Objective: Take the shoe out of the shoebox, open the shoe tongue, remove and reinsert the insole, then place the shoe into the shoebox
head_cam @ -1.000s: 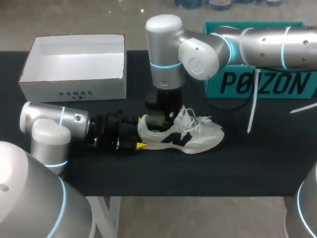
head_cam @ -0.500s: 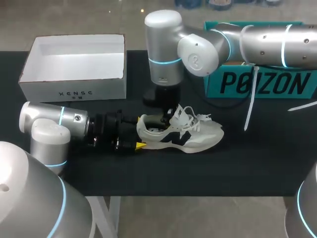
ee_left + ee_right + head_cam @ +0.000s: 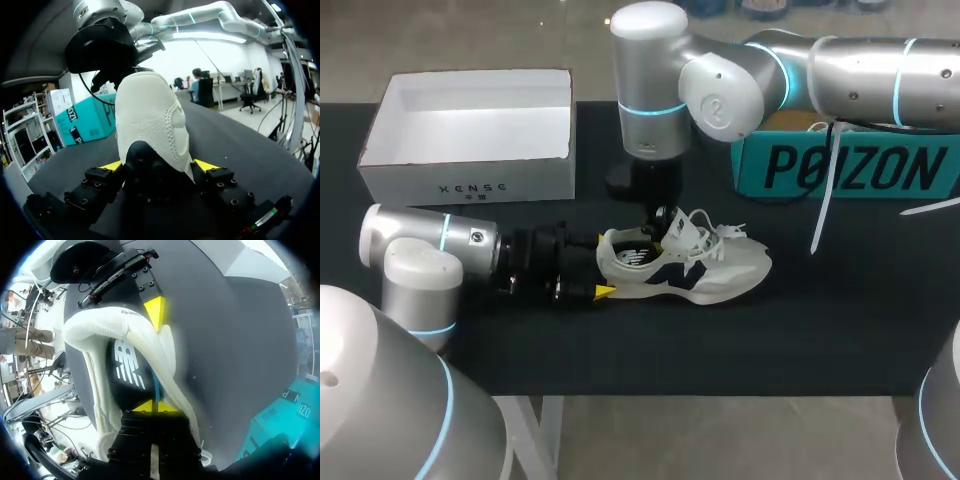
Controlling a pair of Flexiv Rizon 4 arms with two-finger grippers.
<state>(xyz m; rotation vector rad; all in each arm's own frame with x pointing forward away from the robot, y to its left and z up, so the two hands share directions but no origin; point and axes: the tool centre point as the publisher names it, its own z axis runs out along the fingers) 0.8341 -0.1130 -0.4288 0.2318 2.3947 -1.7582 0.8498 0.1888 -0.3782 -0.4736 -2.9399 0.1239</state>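
A white shoe (image 3: 715,275) with a navy logo stands upright on the black table, toe pointing right. My left gripper (image 3: 602,267) is shut on its heel (image 3: 150,120), one yellow tip on either side. Coming down from above, my right gripper (image 3: 658,222) sits over the shoe's opening. In the right wrist view its yellow tips (image 3: 155,406) are pressed together on the edge of the black insole (image 3: 130,370) with a white logo. The insole (image 3: 636,258) stands tilted inside the opening. Tongue and laces (image 3: 705,235) are flopped back toward the toe.
An open white shoebox (image 3: 470,175) stands at the back left. A teal box (image 3: 850,170) sits at the back right under my right arm. A white strap (image 3: 825,220) hangs from that arm.
My right arm has risen and shifted toward the back. The insole has tipped up in the opening, so its logo shows now. The left arm kept still on the heel.
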